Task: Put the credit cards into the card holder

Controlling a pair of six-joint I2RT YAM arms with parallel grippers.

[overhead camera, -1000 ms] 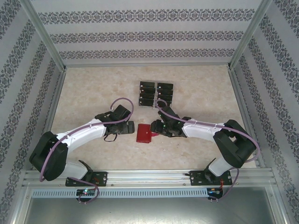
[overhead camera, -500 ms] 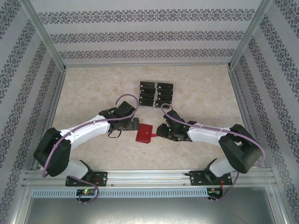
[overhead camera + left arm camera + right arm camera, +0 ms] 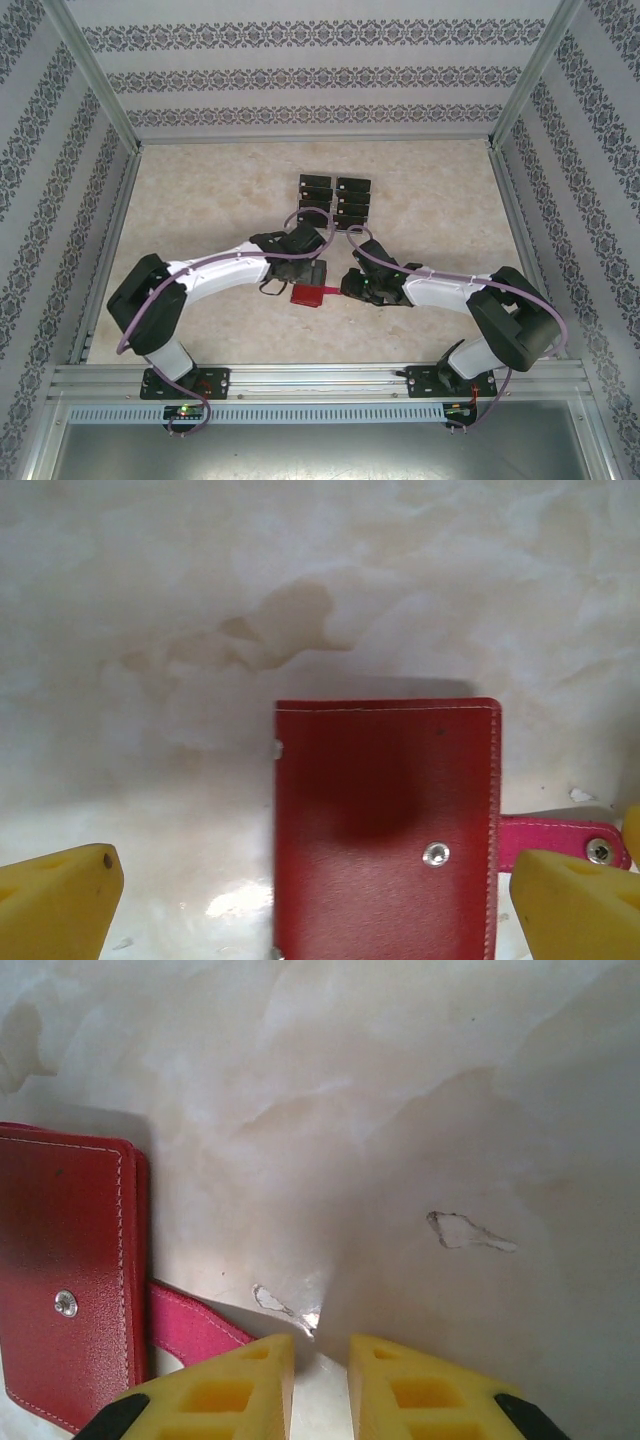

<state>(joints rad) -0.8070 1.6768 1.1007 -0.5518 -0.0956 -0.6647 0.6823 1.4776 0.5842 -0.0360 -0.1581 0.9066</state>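
Right gripper [image 3: 320, 1385]: nearly closed, lower centre; grip on snap tab [image 3: 195, 1320] unclear.
Left gripper [image 3: 315, 910]: wide open, empty, straddling card holder [image 3: 385, 830].
Risk: tab slips free; holder drags instead of opening.

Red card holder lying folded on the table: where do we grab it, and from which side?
Probably the pink snap tab. The card holder lies flat and folded, so its body offers little to pinch, while the tab sticks out as a thin strip past its right edge. Come in from the right, where the right gripper is.
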